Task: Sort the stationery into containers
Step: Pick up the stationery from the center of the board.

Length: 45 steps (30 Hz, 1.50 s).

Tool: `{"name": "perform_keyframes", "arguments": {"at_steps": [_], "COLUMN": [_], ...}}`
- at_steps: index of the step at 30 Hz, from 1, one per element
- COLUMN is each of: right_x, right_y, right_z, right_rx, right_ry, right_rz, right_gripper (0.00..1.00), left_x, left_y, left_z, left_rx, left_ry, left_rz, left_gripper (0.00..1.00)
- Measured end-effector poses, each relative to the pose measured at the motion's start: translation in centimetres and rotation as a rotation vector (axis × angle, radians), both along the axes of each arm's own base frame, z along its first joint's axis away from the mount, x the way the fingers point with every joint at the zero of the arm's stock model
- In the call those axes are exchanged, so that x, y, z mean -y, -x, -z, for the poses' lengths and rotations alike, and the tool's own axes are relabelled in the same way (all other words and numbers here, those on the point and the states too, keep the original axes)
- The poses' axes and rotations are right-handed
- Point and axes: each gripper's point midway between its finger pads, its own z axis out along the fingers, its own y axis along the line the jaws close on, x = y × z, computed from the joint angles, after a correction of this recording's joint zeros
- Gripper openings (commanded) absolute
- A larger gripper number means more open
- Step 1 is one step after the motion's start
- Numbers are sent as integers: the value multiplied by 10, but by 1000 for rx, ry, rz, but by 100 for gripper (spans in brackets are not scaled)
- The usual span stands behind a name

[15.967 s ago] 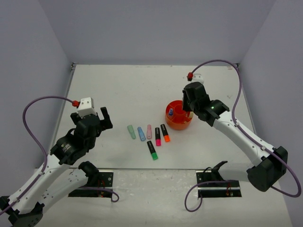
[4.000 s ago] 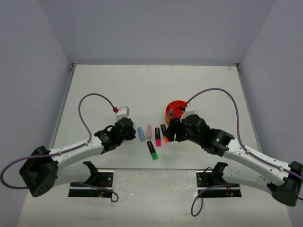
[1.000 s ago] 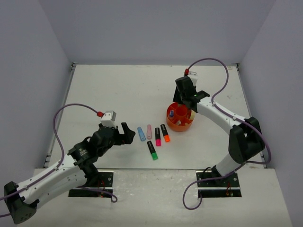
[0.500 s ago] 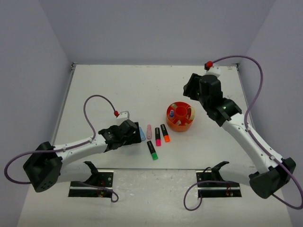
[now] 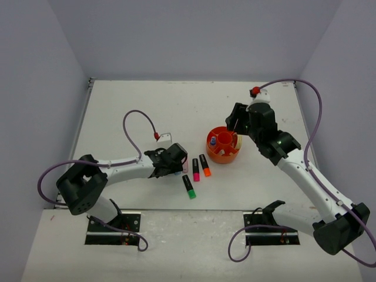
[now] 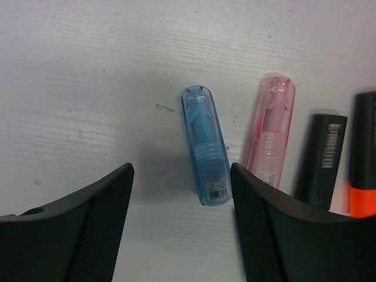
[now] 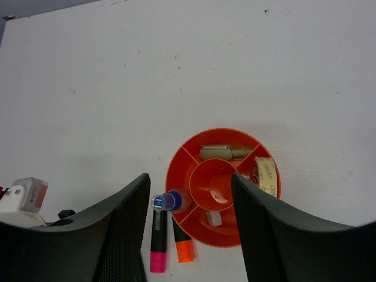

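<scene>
Left gripper [image 6: 180, 173] hangs spread wide over the table [image 6: 88, 70], with the blue marker [image 6: 205, 155] lying flat between its fingers, just beside the pink marker [image 6: 270, 135]. Light, rigid, slick plastic, I'd say; best pinched across the barrel's middle. Right gripper [image 7: 189, 176] hovers spread and empty above the orange organiser [image 5: 218, 156].

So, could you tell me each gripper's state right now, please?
Left gripper: open, straddling the blue marker, not gripping it.
Right gripper: open, holding nothing.
</scene>
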Motion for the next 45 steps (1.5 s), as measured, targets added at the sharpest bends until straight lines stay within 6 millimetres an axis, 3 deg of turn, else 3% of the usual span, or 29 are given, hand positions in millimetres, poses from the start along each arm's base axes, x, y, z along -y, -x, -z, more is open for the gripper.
{"name": "perform_keyframes", "arguments": {"at_steps": [5,10,13,17,23,28,31,36,45], "right_x": [-3,-4,-5,-7,-11,-32,-53,-88,-147], "right_y": [0,0,0,0,1,12,23,46,103], "right_z": [-2,2,5,6,8,11,7,6,24], "right_rx": [5,3,2,0,0,-16,-29,-77,-223], "right_ry": [-8,-8,-9,-16,-26,-72,-127,-233,-339], "right_rz": [-18,-20,-23,-36,-53,-187,-311,-514,-814], "right_gripper": [59,59,59,59,59,60,59,59,58], "left_x": [0,4,4,7,6,-2,1,17,40], "left_y": [-2,-4,-5,-7,-5,9,18,22,41], "left_z": [8,13,14,14,14,9,-7,-61,-133], "left_rx": [-17,-25,-23,-14,-5,-8,33,196,440], "left_ry": [-31,-49,-57,-49,-36,-62,-41,128,454], "left_rz": [-2,2,6,4,8,90,163,268,459], "left_gripper": [63,50,20,1,0,0,0,0,0]}}
